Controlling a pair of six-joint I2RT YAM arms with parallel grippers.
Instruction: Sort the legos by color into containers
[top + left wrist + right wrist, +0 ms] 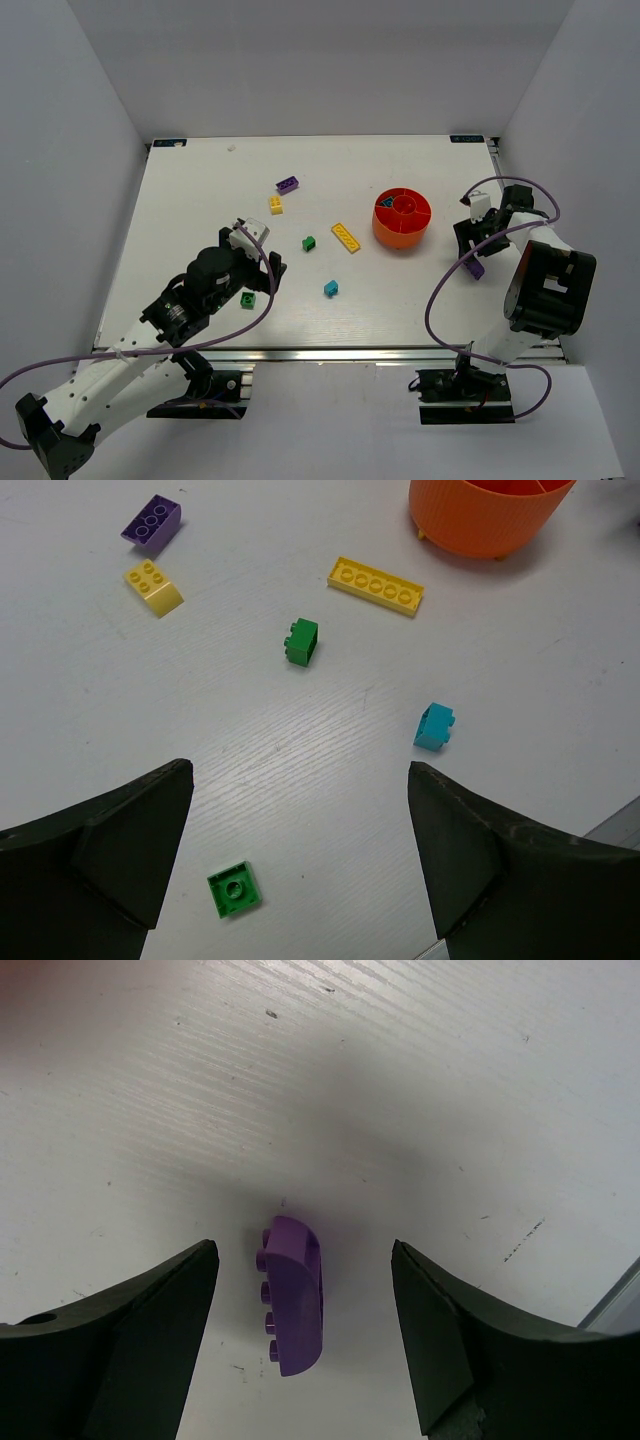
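The orange-red bowl (402, 232) (480, 525) stands right of centre, something dark teal in one compartment. Loose legos lie to its left: a purple brick (288, 184) (152, 521), a small yellow one (275, 204) (154, 586), a long yellow one (346, 237) (376, 584), a green brick (309, 243) (301, 641), a teal one (330, 288) (434, 727) and a flat green plate (247, 299) (234, 888). My left gripper (262, 255) (298, 770) hangs open above the plate, holding nothing. My right gripper (483, 245) (303, 1250) is open, its fingers straddling a curved purple brick (476, 267) (293, 1300) that lies on the table untouched.
Grey walls close in the white table (200, 200) on the left, back and right. A metal rail (330, 352) runs along the near edge. Purple cables loop from both arms, the right one (440, 290) hanging between the bowl and the arm's base.
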